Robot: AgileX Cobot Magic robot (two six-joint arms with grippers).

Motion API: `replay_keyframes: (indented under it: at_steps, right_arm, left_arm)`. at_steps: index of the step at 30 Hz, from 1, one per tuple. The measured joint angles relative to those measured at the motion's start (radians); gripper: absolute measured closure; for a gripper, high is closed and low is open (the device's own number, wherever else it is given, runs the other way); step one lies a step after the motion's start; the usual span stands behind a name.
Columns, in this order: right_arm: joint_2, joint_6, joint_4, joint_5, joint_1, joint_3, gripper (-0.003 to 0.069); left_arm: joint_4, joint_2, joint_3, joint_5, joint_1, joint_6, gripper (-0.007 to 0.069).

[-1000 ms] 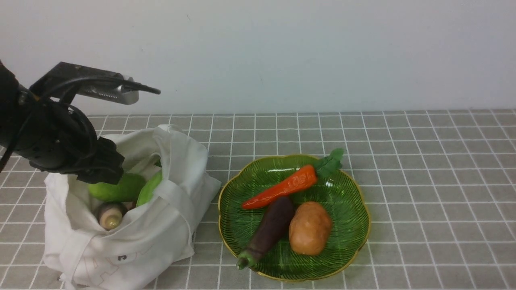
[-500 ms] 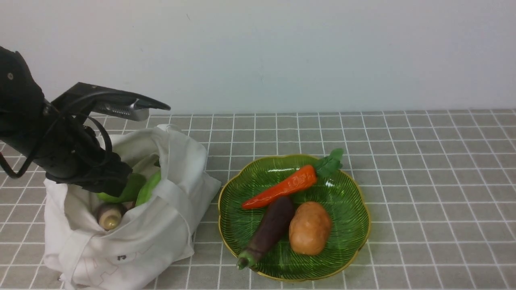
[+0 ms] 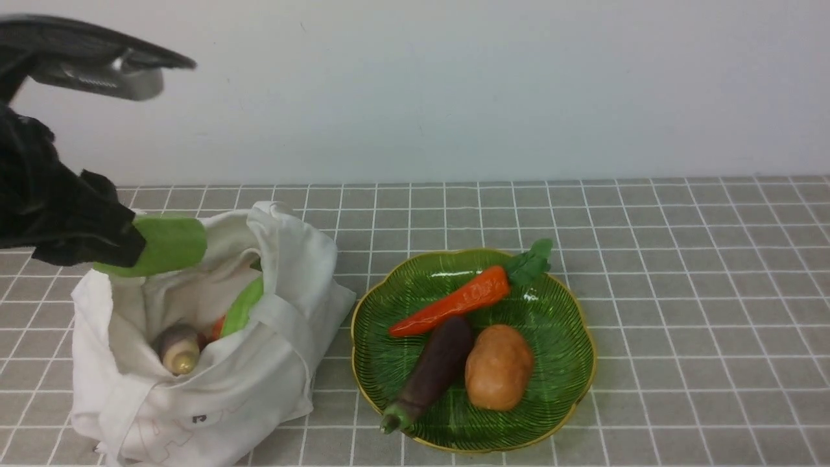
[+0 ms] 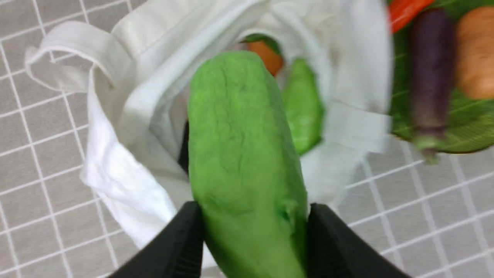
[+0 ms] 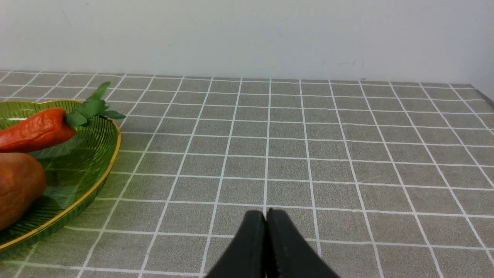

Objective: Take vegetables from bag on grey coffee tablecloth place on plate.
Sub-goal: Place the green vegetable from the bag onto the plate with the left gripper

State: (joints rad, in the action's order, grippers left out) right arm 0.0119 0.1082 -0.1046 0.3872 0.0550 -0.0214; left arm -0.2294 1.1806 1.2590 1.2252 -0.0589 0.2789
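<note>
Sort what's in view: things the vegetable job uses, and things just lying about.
Part of the job:
- light-green cucumber, in the left jaws
- white bag and the vegetables inside
- green plate
- carrot, eggplant, potato, already on the plate
- grey tablecloth

Just lying about:
- nothing that I can see

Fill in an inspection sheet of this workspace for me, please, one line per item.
Surface: grey tablecloth with white grid, lying flat
Plate: green, gold rim; holds carrot, eggplant, potato
Bag: white, open, left of plate, more vegetables inside
Cucumber: light green, held above bag
Clutter: nothing seen
Left gripper: closed on cucumber
Right gripper: fingertips together, holding nothing
Cables: black cable along left arm
Surroundings: pale plain wall behind
</note>
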Motion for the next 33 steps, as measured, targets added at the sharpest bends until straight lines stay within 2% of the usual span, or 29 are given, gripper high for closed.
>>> replay_keyframes:
  at_steps: [3, 6, 9, 10, 13, 15, 16, 18, 19, 20, 22, 28, 33]
  right_arm:
    - [0.000, 0.000, 0.000, 0.000, 0.000, 0.000, 0.0673]
    - [0.000, 0.000, 0.000, 0.000, 0.000, 0.000, 0.0673]
    - [0.000, 0.000, 0.000, 0.000, 0.000, 0.000, 0.0673]
    - [0.000, 0.000, 0.000, 0.000, 0.000, 0.000, 0.0673]
    - [0.000, 0.000, 0.000, 0.000, 0.000, 0.000, 0.0673]
    - [0.000, 0.000, 0.000, 0.000, 0.000, 0.000, 0.0673]
    - [0.000, 0.000, 0.000, 0.000, 0.000, 0.000, 0.0673]
    - [0.000, 0.000, 0.000, 0.000, 0.000, 0.000, 0.0673]
    - [0.000, 0.000, 0.000, 0.000, 0.000, 0.000, 0.0673]
    - [0.000, 0.000, 0.000, 0.000, 0.000, 0.000, 0.0673]
    - [0.000, 0.000, 0.000, 0.000, 0.000, 0.000, 0.0673]
    - [0.000, 0.000, 0.000, 0.000, 0.000, 0.000, 0.0673]
    - [0.000, 0.000, 0.000, 0.000, 0.000, 0.000, 0.0673]
  left_arm:
    - [-0.102, -0.075, 0.000, 0.018, 0.000, 0.013, 0.0316]
    - [-0.221, -0.124, 0.000, 0.025, -0.013, 0.074, 0.0316]
    - [-0.298, -0.132, 0.000, 0.023, -0.046, 0.128, 0.0316]
    - [-0.335, -0.123, 0.000, 0.009, -0.089, 0.158, 0.0316]
    - [-0.347, -0.097, 0.000, -0.021, -0.150, 0.173, 0.0316]
    - [-0.346, -0.039, 0.000, -0.070, -0.247, 0.178, 0.0316]
    - [-0.347, -0.034, 0.000, -0.075, -0.255, 0.178, 0.0316]
    - [-0.323, 0.059, 0.000, -0.158, -0.365, 0.178, 0.0316]
    - [-0.321, 0.059, 0.000, -0.166, -0.365, 0.178, 0.0316]
    - [-0.302, 0.136, 0.000, -0.245, -0.426, 0.180, 0.0316]
    - [-0.298, 0.217, 0.000, -0.349, -0.470, 0.182, 0.0316]
    - [-0.298, 0.426, 0.000, -0.614, -0.511, 0.182, 0.0316]
    - [-0.294, 0.563, 0.000, -0.734, -0.511, 0.183, 0.0316]
